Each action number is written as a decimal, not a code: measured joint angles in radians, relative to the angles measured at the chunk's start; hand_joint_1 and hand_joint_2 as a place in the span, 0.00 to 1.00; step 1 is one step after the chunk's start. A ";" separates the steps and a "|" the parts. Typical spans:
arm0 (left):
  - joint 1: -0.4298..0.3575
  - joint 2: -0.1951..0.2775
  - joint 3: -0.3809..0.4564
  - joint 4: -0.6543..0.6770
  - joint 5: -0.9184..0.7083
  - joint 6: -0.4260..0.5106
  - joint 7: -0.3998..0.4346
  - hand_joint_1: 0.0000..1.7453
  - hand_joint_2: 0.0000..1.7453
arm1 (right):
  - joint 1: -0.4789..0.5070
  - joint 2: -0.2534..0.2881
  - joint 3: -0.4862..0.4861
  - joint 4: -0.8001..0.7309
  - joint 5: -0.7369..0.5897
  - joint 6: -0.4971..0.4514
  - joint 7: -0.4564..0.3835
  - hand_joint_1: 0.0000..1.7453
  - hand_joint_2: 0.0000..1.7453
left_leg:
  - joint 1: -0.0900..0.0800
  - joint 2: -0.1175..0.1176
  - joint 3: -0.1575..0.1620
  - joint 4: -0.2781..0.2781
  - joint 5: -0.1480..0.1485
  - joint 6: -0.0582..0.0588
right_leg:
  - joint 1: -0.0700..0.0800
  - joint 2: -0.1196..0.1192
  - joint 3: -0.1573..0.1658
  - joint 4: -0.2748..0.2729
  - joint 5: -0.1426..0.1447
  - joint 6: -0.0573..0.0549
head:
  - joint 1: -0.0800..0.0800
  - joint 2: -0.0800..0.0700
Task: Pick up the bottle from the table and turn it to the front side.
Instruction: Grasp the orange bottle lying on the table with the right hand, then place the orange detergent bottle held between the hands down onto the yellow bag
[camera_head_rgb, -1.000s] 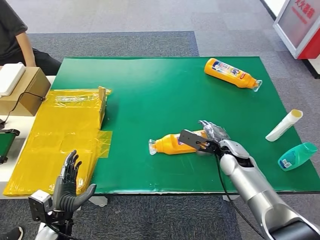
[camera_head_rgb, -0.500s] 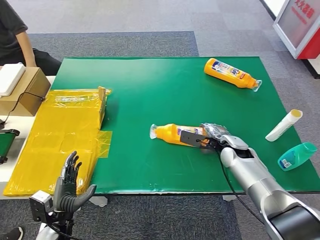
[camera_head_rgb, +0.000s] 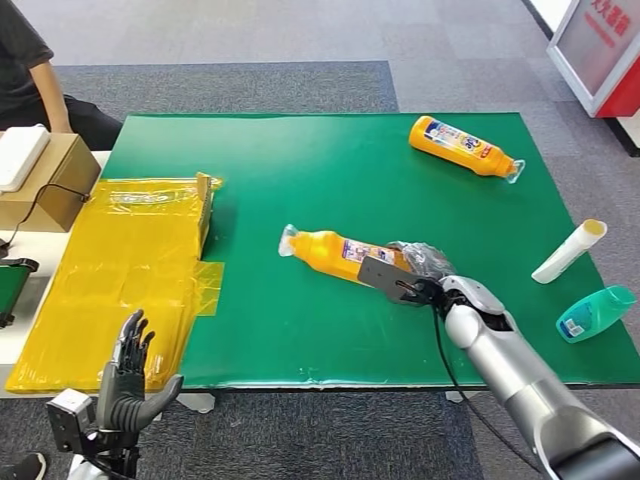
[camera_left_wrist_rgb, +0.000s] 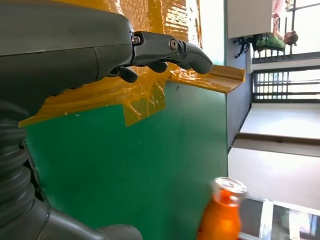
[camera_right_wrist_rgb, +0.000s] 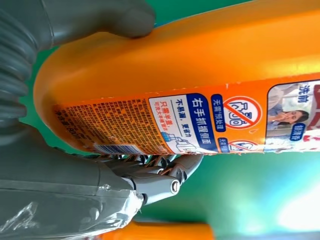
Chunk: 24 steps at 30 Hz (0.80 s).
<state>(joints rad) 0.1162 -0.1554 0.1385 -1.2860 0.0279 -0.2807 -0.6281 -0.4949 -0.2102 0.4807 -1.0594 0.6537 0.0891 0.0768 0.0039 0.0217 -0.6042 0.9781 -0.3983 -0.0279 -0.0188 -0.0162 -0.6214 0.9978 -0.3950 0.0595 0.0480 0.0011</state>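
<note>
A green mat (camera_head_rgb: 324, 180), smooth and flat, is spread over the table as the work surface. At its left edge a yellow plastic sheet (camera_head_rgb: 121, 270), glossy and crinkled, is taped down over a flattened box, prob. to keep it from sliding.

The orange bottle (camera_head_rgb: 332, 252) is held by the right hand (camera_head_rgb: 423, 268) near mid-mat, twd the near edge. It is a long, rounded, smooth plastic btl w/ a clear cap pointing far-left. The base end is gripped, thumb on one side and fingers curled under the other, as seen in the right wrist view (camera_right_wrist_rgb: 170, 100); the printed label w/ small text is turned up there, so rotation to the front side is judged to be under way, not finished.

A second orange bottle (camera_head_rgb: 462, 146) is lying far right. A white tube (camera_head_rgb: 567, 250) and a teal bottle (camera_head_rgb: 595, 312) are standing at the right edge, apart from the work.

The left hand (camera_head_rgb: 130, 378) is kept low, off the mat's near-left corner, fingers spread, nothing held.
</note>
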 joint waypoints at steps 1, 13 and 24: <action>0.006 -0.002 0.005 -0.003 0.000 -0.017 -0.004 0.00 1.00 | 0.042 -0.001 -0.012 -0.063 -0.033 -0.021 -0.026 1.00 1.00 | 0.000 0.000 0.000 0.000 0.000 0.000 | 0.000 0.000 0.000 0.000 -0.001 0.000 | 0.000 0.000; -0.027 0.000 -0.018 -0.005 0.115 -0.230 0.079 0.00 1.00 | 0.342 0.095 -0.040 -0.394 -0.130 -0.124 -0.222 1.00 1.00 | 0.001 -0.001 -0.001 0.000 -0.001 -0.001 | 0.000 -0.002 0.000 0.000 -0.002 -0.002 | 0.000 0.000; -0.099 0.029 -0.122 -0.005 0.145 -0.301 0.126 0.00 1.00 | 0.335 0.183 -0.001 -0.328 -0.068 -0.192 -0.251 1.00 1.00 | 0.001 -0.001 -0.001 0.000 0.001 -0.001 | 0.001 -0.002 0.000 0.000 0.000 -0.001 | 0.000 0.000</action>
<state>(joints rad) 0.0173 -0.1262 0.0164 -1.2913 0.1731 -0.5819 -0.5024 -0.1597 -0.0269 0.4796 -1.3877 0.5857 -0.1027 -0.1745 0.0045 0.0206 -0.6048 0.9780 -0.3976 -0.0288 -0.0183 -0.0178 -0.6217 0.9979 -0.3955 0.0583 0.0479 0.0011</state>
